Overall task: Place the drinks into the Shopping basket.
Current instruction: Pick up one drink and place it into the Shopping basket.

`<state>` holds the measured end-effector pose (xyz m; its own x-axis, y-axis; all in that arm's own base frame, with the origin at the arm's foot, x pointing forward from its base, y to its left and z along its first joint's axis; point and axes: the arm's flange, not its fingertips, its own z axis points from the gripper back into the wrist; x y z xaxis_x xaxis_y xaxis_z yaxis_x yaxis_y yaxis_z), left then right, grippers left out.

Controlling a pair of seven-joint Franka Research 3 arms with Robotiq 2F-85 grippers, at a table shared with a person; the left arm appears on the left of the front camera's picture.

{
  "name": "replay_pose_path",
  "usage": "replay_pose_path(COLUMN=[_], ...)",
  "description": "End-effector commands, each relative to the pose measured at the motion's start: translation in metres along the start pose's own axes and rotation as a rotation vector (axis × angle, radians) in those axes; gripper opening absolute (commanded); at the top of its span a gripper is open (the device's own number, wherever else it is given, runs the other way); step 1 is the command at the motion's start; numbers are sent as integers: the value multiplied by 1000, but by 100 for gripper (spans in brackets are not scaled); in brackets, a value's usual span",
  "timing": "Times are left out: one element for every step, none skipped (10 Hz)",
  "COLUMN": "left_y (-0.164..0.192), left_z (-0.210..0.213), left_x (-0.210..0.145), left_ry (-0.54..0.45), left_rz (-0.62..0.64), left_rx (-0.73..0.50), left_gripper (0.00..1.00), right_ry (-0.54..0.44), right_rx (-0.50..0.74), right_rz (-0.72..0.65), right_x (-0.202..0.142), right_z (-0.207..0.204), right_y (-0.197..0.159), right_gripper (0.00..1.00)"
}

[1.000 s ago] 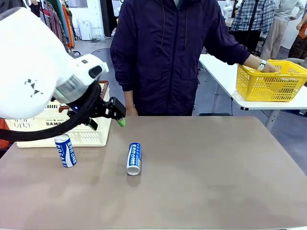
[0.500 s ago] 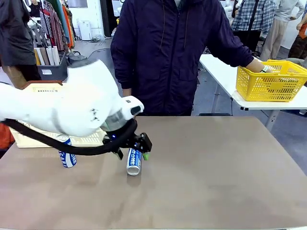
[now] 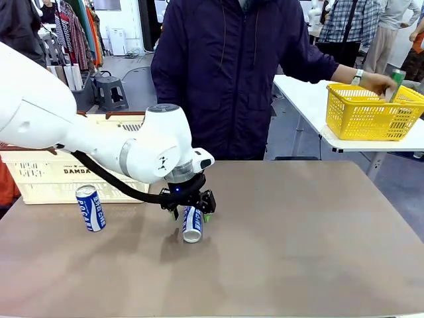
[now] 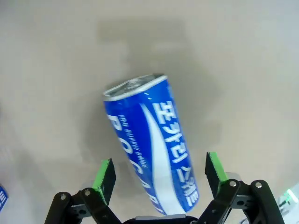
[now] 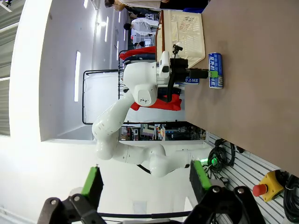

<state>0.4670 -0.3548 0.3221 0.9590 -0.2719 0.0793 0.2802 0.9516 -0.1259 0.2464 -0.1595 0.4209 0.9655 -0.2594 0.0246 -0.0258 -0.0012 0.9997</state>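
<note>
You see a blue-and-white can [image 3: 192, 224] with a silver top lying on its side on the table [image 3: 298, 252]. Your left gripper [image 3: 194, 213] straddles it, fingers apart, not clamped. A second blue can [image 3: 90, 207] stands near the cream basket [image 3: 66, 173]. Your right gripper [image 5: 145, 179] is spread apart.

The left gripper [image 3: 191, 212] has swung away from the Shopping basket [image 3: 66, 173] and down to the middle of the table [image 3: 298, 252]; its spread jaws now straddle the lying blue-and-white can [image 3: 192, 225], which sits a touch further right than before. The person's hand [image 3: 377, 82], earlier down in the yellow basket [image 3: 368, 119], now holds a green can [image 3: 396, 78] above its rim.
</note>
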Motion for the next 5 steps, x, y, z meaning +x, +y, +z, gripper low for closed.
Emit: replay_pose_path(left_y=[-9, -9, -9, -10, -11], left_z=[-6, -10, -12, -14, -15], left_x=[6, 6, 5, 6, 5], left_ry=[9, 19, 23, 23, 19], left_rz=[57, 56, 47, 46, 41], left_rx=[57, 51, 41, 45, 45], left_gripper=[100, 100, 100, 100, 100], right_ry=[-6, -6, -6, -6, -6], right_rx=[17, 17, 17, 17, 17], right_rz=[-19, -19, -19, -19, -19], right_x=[1, 1, 1, 1, 1], right_z=[-1, -1, -1, -1, -1], right_y=[7, 7, 7, 7, 7], right_gripper=[100, 100, 100, 100, 100])
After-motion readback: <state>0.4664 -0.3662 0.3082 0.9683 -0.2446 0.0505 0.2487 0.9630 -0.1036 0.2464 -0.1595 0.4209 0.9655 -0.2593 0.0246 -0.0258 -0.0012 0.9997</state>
